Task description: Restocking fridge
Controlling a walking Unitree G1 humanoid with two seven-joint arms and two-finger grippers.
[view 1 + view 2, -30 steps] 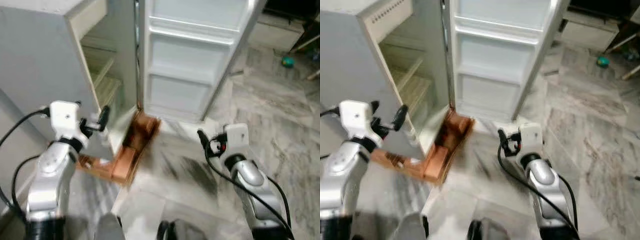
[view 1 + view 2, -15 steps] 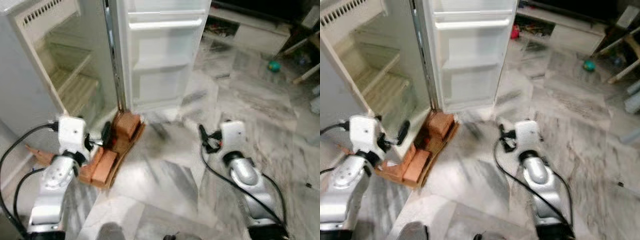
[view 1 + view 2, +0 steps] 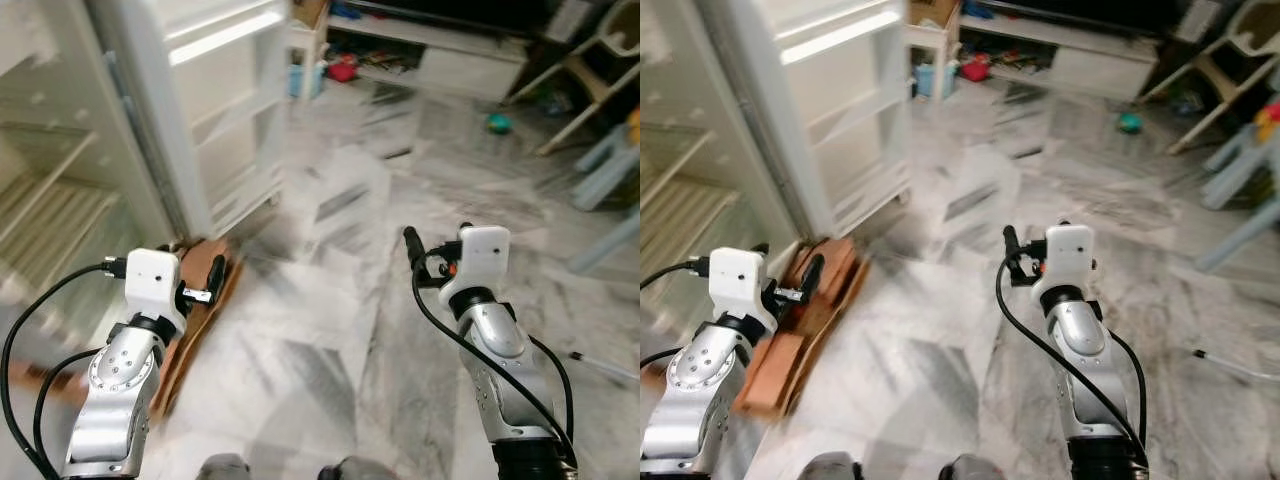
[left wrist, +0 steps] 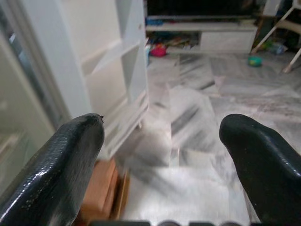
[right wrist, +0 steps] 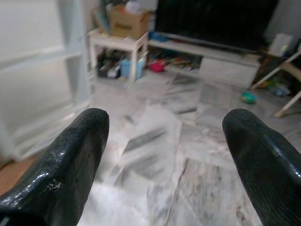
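While the fridge (image 3: pixel 120 120) stands open at ten o'clock, both hands are raised, empty.
Left hand (image 4: pixel 160 165) and right hand (image 5: pixel 162 155) fingers spread apart over marble floor (image 3: pixel 330 330).

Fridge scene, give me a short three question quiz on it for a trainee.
1. True or false: the fridge door stands open.
2. What do the left gripper and right gripper hold? A) a bottle each B) nothing, jaws apart C) a carton together
3. Fill in: the small teal ball lies on the ____.

Key: 1 true. 2 B. 3 floor.
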